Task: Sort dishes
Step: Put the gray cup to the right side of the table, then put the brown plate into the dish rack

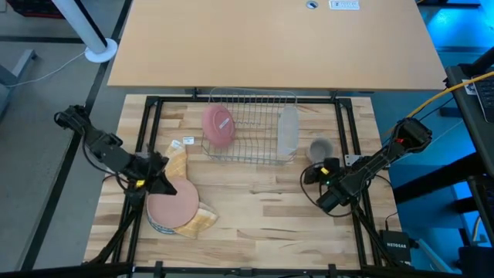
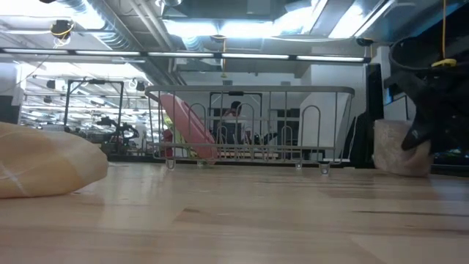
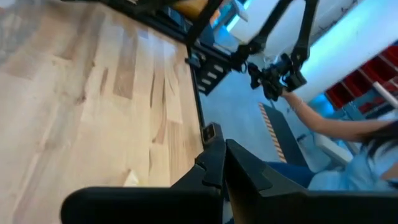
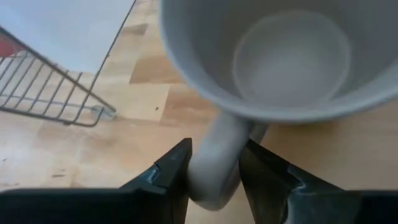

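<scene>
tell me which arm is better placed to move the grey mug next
Right. The right gripper already has its fingers around the handle of the grey mug, beside the wire rack. The left gripper sits shut across the table over the pink plates.

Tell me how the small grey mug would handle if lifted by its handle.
The small grey mug looks rigid, glazed, likely slippery. The right gripper brackets only its handle, so it might swing. Upright and empty, it probably won't roll.

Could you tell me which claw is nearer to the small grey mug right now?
The right claw: its fingers flank the grey mug's handle, beside the wire rack. The left claw sits across the table, over the pink plate.
</scene>
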